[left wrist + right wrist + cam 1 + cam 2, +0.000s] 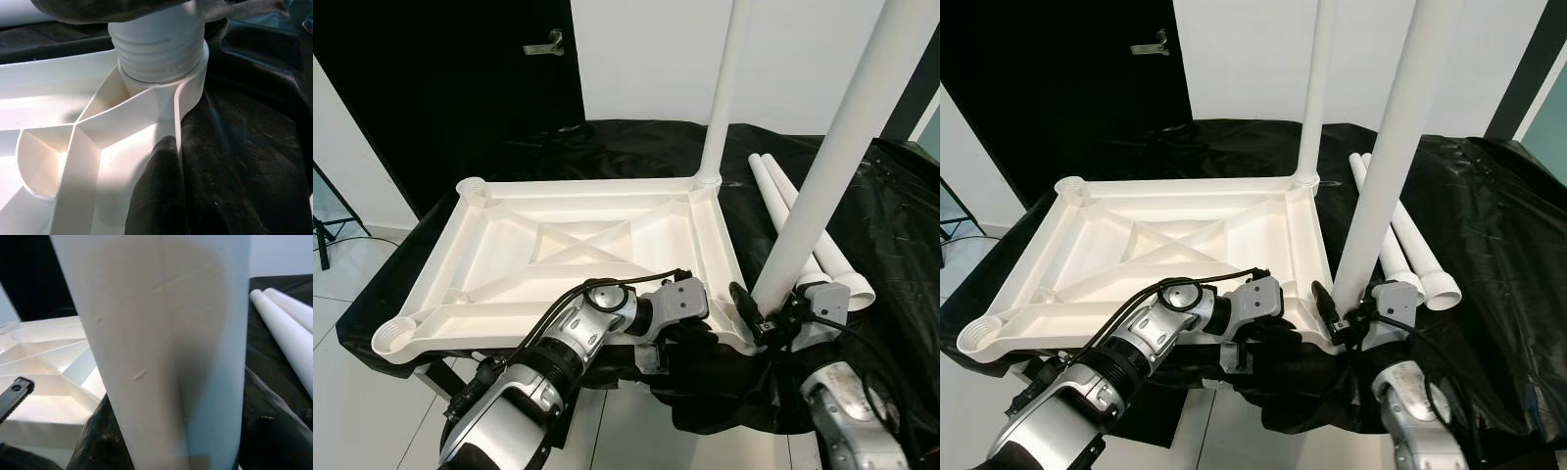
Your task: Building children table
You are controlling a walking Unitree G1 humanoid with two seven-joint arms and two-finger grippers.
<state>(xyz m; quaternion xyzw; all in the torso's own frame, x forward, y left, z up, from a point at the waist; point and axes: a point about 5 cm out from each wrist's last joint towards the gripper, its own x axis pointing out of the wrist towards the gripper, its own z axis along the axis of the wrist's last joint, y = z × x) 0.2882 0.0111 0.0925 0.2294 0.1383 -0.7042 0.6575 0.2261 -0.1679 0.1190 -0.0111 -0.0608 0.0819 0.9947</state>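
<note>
The right gripper (766,315) clamps the near-right table leg (832,147), upright in the tabletop's (558,245) near-right corner socket. The left gripper (705,328) steadies that edge; its opening is hidden.

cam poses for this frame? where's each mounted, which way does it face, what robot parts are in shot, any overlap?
Left eye, right eye: head stereo pair, looking forward and down at the upturned white tabletop on black cloth; left gripper and right gripper show.
Left wrist: on the left arm, looking at the threaded leg in the corner socket.
Right wrist: on the right arm, close on that leg; spare legs beyond.
Shared: all views hold this leg.
</note>
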